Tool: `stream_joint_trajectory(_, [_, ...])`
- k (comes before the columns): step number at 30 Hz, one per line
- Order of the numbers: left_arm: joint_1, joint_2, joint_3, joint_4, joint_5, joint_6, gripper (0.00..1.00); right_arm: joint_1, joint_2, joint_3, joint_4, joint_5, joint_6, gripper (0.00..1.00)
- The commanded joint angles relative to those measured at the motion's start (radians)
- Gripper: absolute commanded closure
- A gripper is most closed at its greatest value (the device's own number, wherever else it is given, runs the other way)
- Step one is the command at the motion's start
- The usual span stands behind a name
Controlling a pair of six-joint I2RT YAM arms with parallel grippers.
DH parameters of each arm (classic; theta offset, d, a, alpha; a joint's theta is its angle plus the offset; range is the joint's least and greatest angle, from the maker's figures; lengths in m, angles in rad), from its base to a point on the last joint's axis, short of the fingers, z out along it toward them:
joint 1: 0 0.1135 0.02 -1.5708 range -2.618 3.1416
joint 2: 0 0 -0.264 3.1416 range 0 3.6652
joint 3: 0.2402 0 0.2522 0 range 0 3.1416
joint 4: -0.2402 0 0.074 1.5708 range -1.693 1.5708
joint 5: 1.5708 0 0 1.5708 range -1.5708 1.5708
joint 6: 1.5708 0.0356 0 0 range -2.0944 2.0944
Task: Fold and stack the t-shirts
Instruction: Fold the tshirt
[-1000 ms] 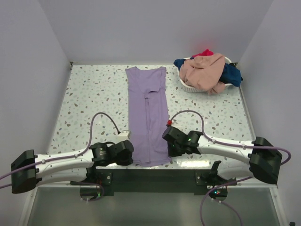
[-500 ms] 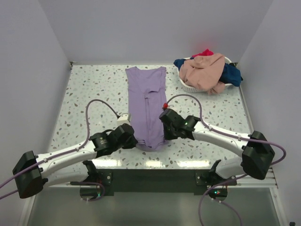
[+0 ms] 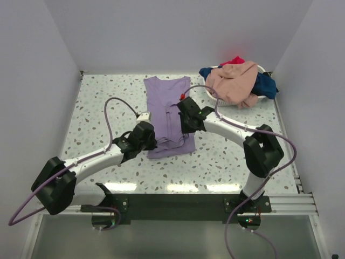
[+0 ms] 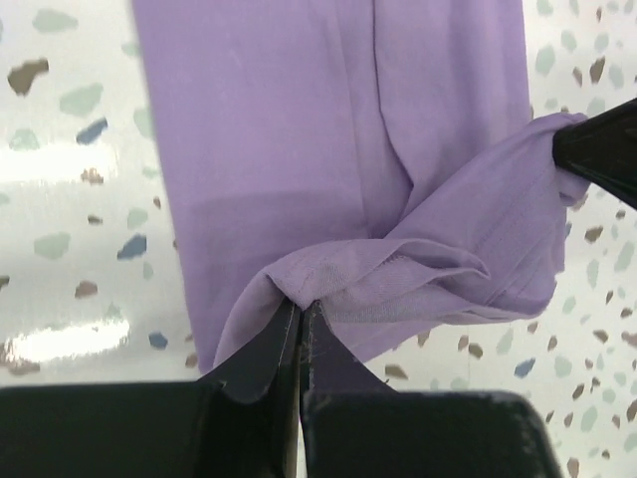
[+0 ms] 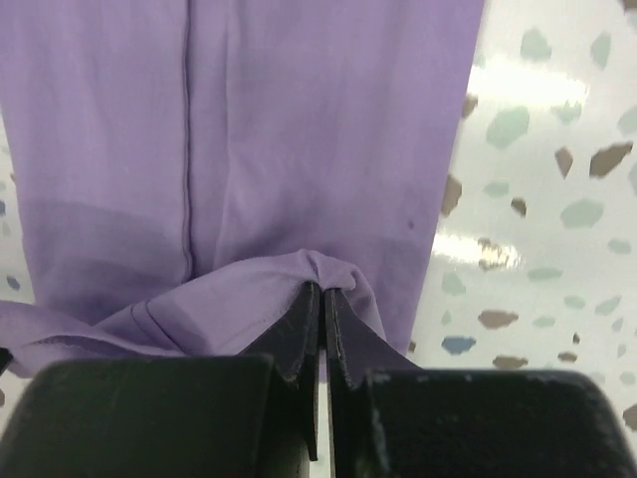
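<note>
- Left gripper (image 3: 149, 144), top external view: jaws pressed together on the near left corner of the long lavender-purple fabric t-shirt (image 3: 167, 97), which lies flat on the speckled white table (image 3: 97, 108), left of the white oval basket (image 3: 215, 100).
- Right gripper (image 3: 186, 123), same view: shut on the shirt's near right corner, on the side closer to the basket. The pinched hem is doubled over the shirt's middle.
- A peach-pink t-shirt (image 3: 234, 81), a navy blue t-shirt (image 3: 265, 85) and a red t-shirt (image 3: 234, 59) are heaped in the basket, unfolded.
- Arm pose, same view: both arms reach away from their bases, elbows bowed outward, wrists converging on the lavender shirt.
- Left wrist view: the left gripper (image 4: 301, 311) shows no gap between its fingers, only a thin ridge of lavender cloth (image 4: 269, 119) caught at the tips. The lifted hem sags in a loose roll toward the basket side.
- Right wrist view: the right gripper (image 5: 320, 294) nips a small bunch of the lavender shirt (image 5: 299, 100), with the flat lower layer beneath.
- Risk, judged: each grip holds little cloth, so a corner may slip free if the arms pull apart or travel unevenly.
- Risk, judged: the sagging middle may crease under the fold, and uneven placement would leave the hem skewed across the shirt.
</note>
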Motion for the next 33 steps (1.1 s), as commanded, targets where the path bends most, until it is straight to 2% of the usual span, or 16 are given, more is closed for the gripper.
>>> stream_joint_trajectory(1, [0.047,0.052,0.061,0.146,0.032,0.087,1.00,-0.030,0.059,0.119,0.013,0.001,-0.062,1.00])
stream_joint_trajectory(12, [0.165,0.213,0.129,0.287,0.051,0.052,1.00,-0.085,0.185,0.288,-0.041,0.016,-0.088,1.00])
stream_joint_trajectory(23, [0.248,0.286,0.129,0.355,0.063,-0.049,1.00,-0.122,0.221,0.303,-0.061,0.038,-0.089,1.00])
stream_joint_trajectory(33, [0.277,0.336,0.141,0.383,0.071,-0.074,1.00,-0.148,0.215,0.282,-0.052,0.045,-0.091,1.00])
